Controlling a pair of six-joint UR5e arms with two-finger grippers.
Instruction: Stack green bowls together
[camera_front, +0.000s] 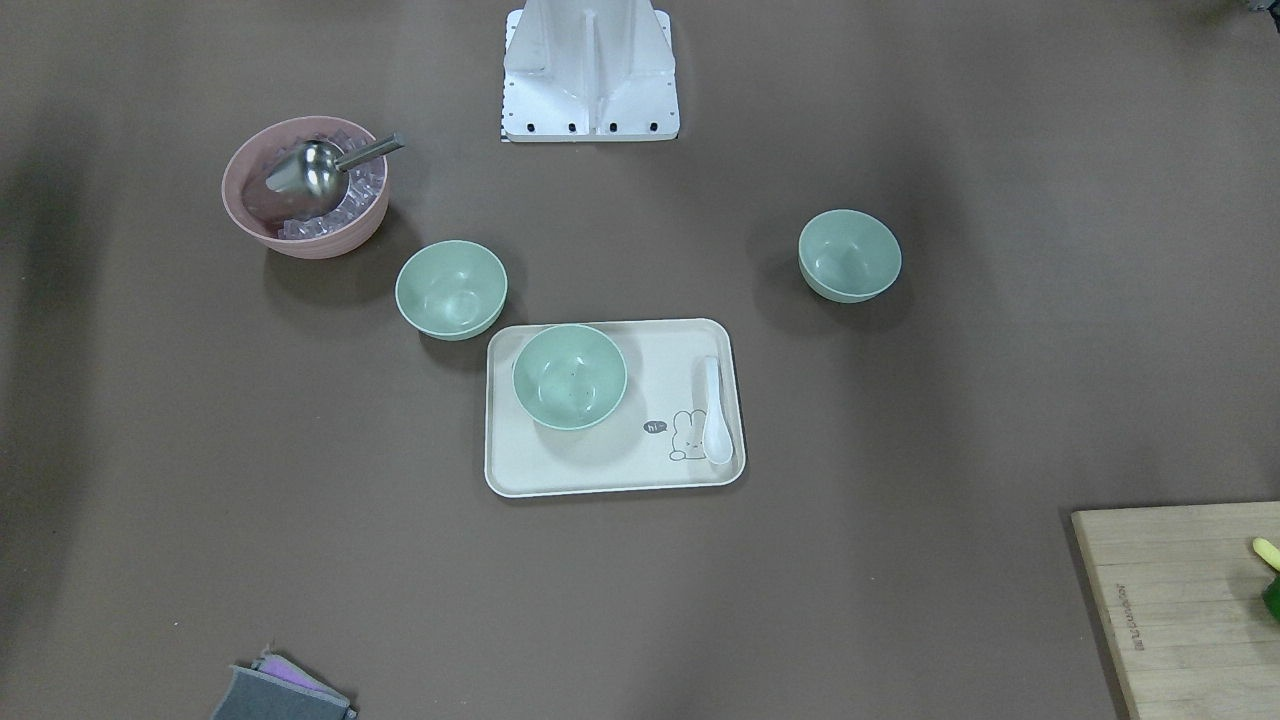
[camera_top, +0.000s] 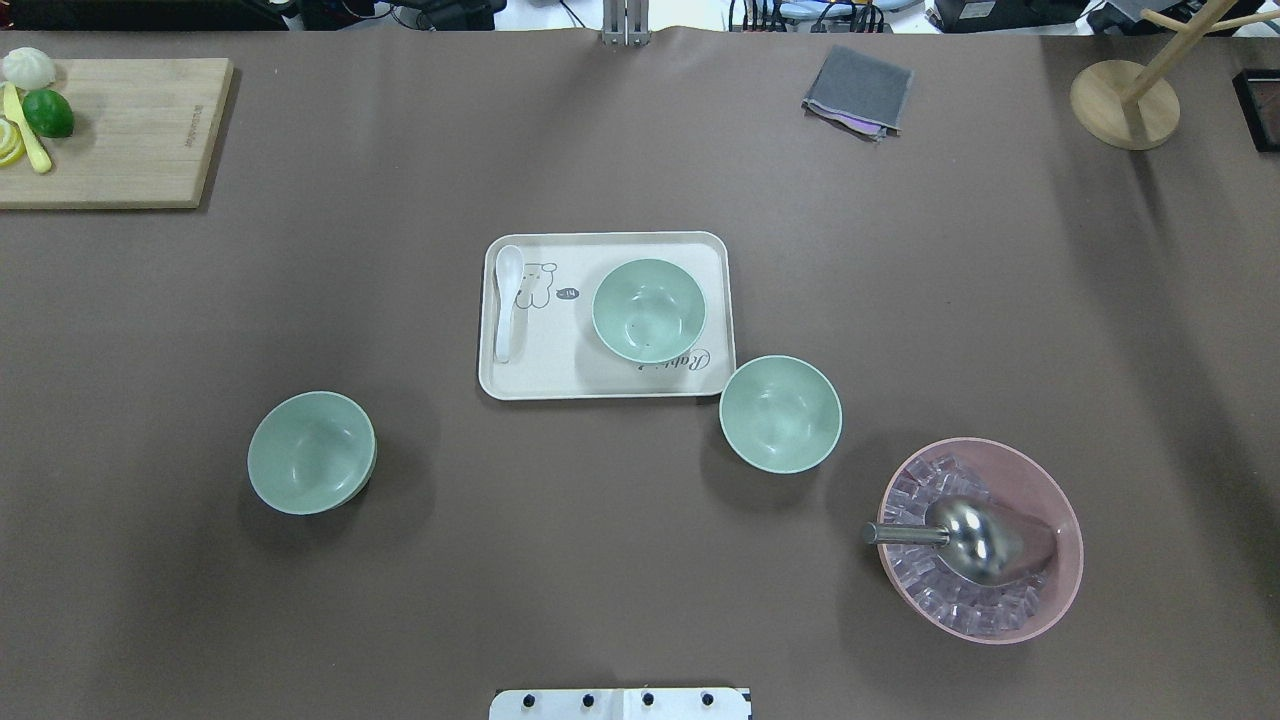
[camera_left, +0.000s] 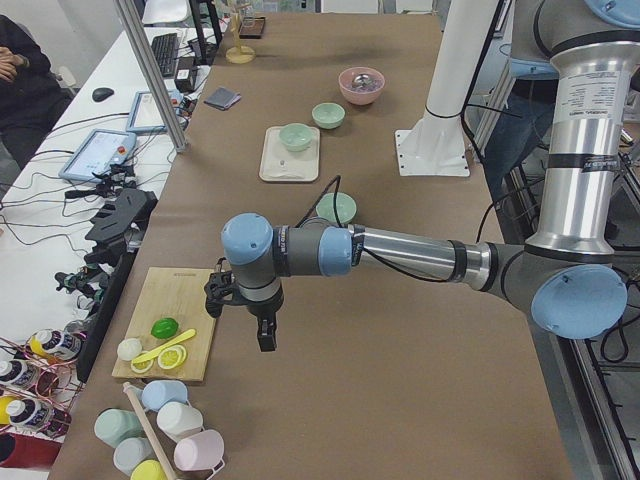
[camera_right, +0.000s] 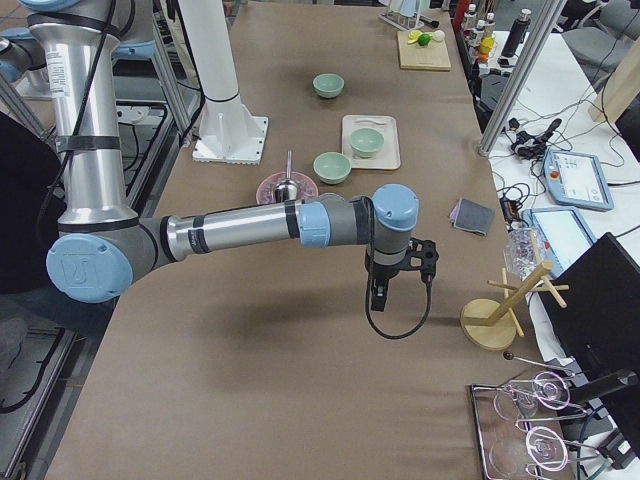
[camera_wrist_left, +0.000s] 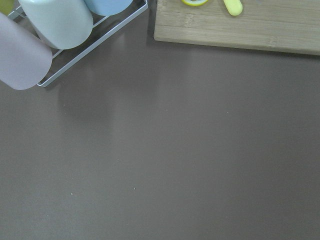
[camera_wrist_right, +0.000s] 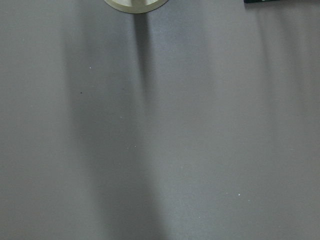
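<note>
Closest to the robot's side, one green bowl (camera_top: 310, 453) sits alone on the left. The pink bowl (camera_top: 1045, 495) with ice cubes and a metal scoop (camera_top: 975, 540) is over on the right. A bit further out, a second green bowl (camera_top: 780, 413) sits just beside the corner of the tray (camera_top: 560, 380). The third green bowl (camera_top: 648, 310) is on the tray itself. Nothing's stacked yet. The left gripper (camera_left: 265, 338) and right gripper (camera_right: 378, 298) hang out at the table ends, well apart from the bowls. Nothing visibly in them, and I can't tell how open they are.
</note>
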